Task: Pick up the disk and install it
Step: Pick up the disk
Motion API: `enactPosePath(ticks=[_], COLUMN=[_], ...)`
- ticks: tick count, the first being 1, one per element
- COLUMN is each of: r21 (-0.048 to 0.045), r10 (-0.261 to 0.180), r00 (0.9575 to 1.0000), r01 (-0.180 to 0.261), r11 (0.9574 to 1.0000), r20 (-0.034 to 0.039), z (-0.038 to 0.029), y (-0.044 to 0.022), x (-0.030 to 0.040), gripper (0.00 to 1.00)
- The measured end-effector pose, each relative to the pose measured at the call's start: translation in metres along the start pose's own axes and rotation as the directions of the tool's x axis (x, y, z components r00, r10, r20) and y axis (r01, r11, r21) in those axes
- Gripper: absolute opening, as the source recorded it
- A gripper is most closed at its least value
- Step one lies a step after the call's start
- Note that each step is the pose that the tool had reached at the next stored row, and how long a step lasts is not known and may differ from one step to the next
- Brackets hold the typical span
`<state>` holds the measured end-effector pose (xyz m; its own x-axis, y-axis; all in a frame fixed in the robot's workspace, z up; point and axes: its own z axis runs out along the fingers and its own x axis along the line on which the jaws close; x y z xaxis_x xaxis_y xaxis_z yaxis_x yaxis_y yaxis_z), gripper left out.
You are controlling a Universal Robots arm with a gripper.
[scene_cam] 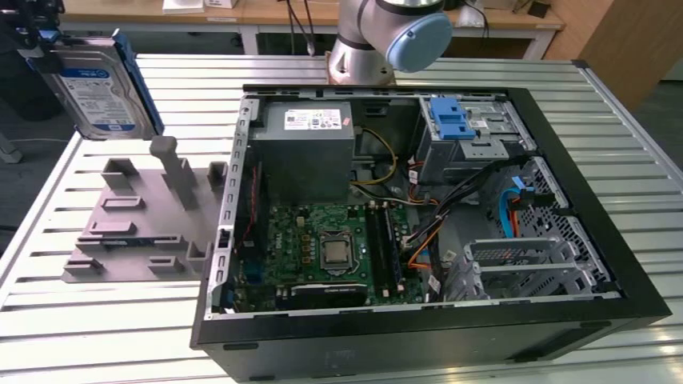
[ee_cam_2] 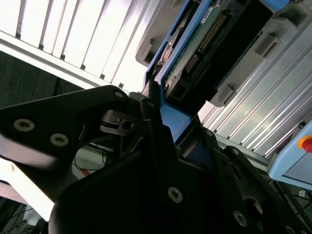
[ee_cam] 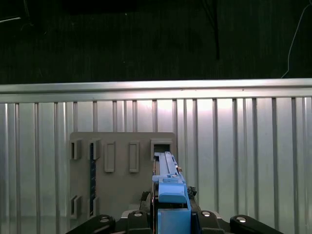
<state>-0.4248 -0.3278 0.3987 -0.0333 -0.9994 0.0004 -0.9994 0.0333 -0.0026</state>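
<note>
The disk (scene_cam: 101, 88), a silver-grey drive with a blue-and-white label in a blue carrier, hangs upright in the air at the exterior view's far left. My gripper (scene_cam: 41, 38) is shut on its upper end. It is held above the grey holder (scene_cam: 144, 228) and apart from it. In the first wrist view the carrier's blue edge (ee_cam: 168, 187) runs out from my gripper (ee_cam: 170, 219), with the holder (ee_cam: 122, 165) on the slatted table beyond. The second wrist view shows the disk's connector side (ee_cam_2: 214, 44) and the blue carrier (ee_cam_2: 171, 119) clamped between the dark fingers (ee_cam_2: 146, 112).
The open computer case (scene_cam: 597, 264) lies on the slatted metal table (scene_cam: 64, 320), to the exterior view's right of the holder. Inside it are a grey power-supply box (scene_cam: 309, 144), a motherboard (scene_cam: 331, 252), a drive bay with a blue latch (scene_cam: 453, 120) and cables. The arm's base (scene_cam: 369, 48) stands behind the case.
</note>
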Motion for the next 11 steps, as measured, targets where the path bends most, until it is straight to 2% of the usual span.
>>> enactPosePath(ticks=[11], r21=[0.0], r10=[0.0], r00=[1.0], r01=[0.0], r11=[1.0], r20=[0.0], z=[-0.0077], y=[0.0], x=[0.0], gripper=[0.36])
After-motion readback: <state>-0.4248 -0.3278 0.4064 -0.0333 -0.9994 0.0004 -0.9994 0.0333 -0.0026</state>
